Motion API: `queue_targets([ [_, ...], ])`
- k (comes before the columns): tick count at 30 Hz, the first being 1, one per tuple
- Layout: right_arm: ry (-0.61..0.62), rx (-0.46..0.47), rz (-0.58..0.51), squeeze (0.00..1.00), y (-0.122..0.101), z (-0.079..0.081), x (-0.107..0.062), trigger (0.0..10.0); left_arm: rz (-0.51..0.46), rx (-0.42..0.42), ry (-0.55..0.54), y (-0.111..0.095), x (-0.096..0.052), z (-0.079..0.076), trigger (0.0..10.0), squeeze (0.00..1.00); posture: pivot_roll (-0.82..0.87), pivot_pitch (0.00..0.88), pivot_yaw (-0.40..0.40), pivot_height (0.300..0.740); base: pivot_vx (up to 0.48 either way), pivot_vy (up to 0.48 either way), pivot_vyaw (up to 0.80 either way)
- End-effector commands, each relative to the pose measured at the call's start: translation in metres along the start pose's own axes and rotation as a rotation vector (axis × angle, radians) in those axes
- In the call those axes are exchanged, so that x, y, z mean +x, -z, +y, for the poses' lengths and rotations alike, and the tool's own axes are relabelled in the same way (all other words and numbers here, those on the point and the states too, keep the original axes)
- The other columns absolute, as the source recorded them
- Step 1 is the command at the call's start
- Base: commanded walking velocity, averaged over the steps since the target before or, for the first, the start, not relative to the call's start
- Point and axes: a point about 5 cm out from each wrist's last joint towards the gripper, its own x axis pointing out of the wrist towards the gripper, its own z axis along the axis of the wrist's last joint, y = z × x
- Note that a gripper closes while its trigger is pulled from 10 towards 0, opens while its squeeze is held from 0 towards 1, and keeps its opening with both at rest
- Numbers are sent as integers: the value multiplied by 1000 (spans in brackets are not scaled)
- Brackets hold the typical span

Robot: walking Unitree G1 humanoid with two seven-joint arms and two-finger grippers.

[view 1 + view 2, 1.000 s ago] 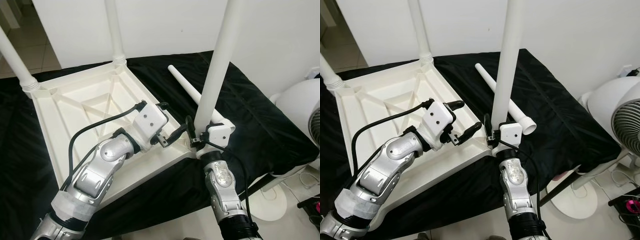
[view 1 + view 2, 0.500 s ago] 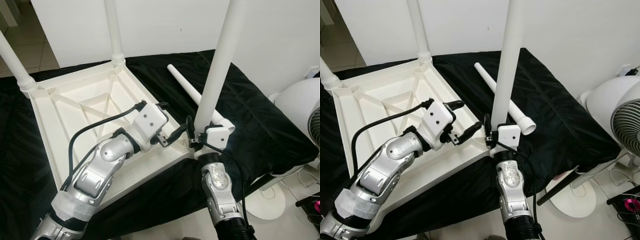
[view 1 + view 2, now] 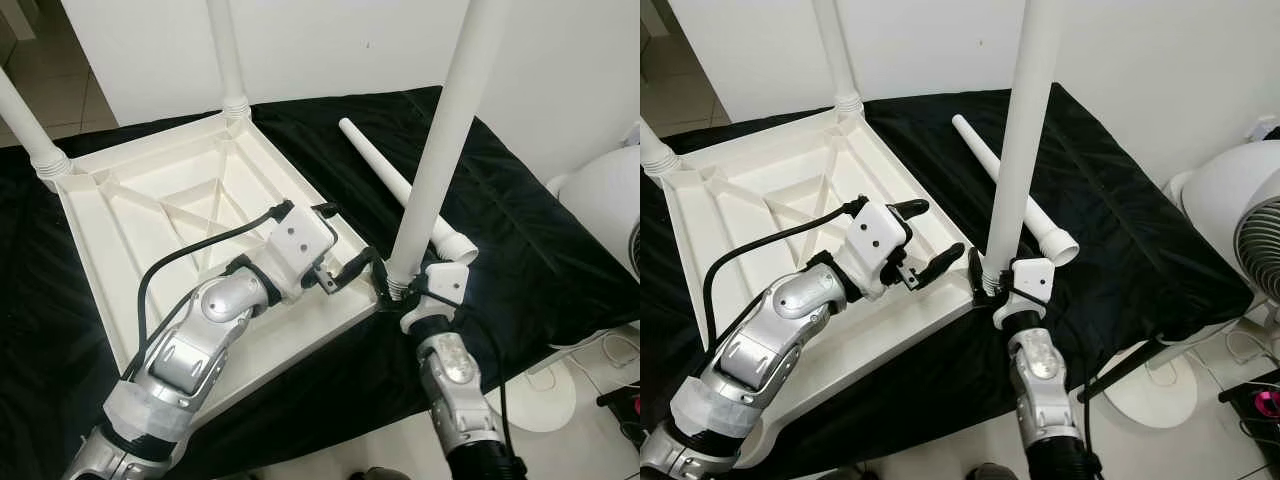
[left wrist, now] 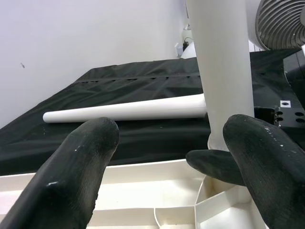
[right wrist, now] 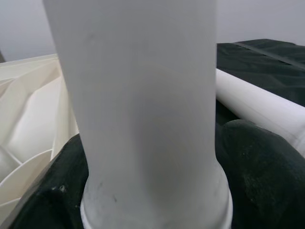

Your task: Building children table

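Observation:
The white table top [image 3: 150,200] lies upside down on a black cloth. Two legs [image 3: 228,60] stand at its far corners. A third leg [image 3: 440,150] stands upright at the near right corner socket. My right gripper [image 3: 393,290] is shut on the base of this third leg [image 5: 147,119], one finger [image 5: 257,162] on each side. My left gripper [image 3: 345,242] hangs open just left of that corner, above the table's rim, holding nothing. The upright leg [image 4: 224,71] stands behind its right finger. A loose leg [image 3: 385,170] lies on the cloth behind.
The black cloth [image 3: 520,240] covers the raised surface and drops off at the near and right edges. A white floor fan [image 3: 1240,220] stands close on the right. A white wall runs behind, with tiled floor at the far left.
My right wrist has sunk lower and turned around the leg's base, still gripping it. The left gripper stays open in the same spot. The view has shifted slightly.

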Motion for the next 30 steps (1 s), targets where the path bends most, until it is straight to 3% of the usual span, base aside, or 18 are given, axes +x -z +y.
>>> queue_targets([
  [1,-62,20,-12,0,-7,0,4,10000,25,5,62,4,0,-7,10000,0,-83,29,26,740,0,0,0],
  [10,-273,13,17,0,-17,-2,9,10000,86,-8,176,13,-4,-24,10000,0,-80,27,21,740,0,0,0],
  [16,-318,11,28,0,-18,-2,9,10000,101,0,194,14,-5,-27,10000,0,-78,26,19,740,0,0,0],
  [22,-405,-6,49,0,-27,-9,12,10000,127,-31,250,14,-7,-34,10000,0,-79,25,17,740,0,0,0],
  [30,-516,-25,98,0,-39,-27,17,10000,172,-61,216,19,-1,-35,10000,0,-85,24,17,740,0,0,0],
])
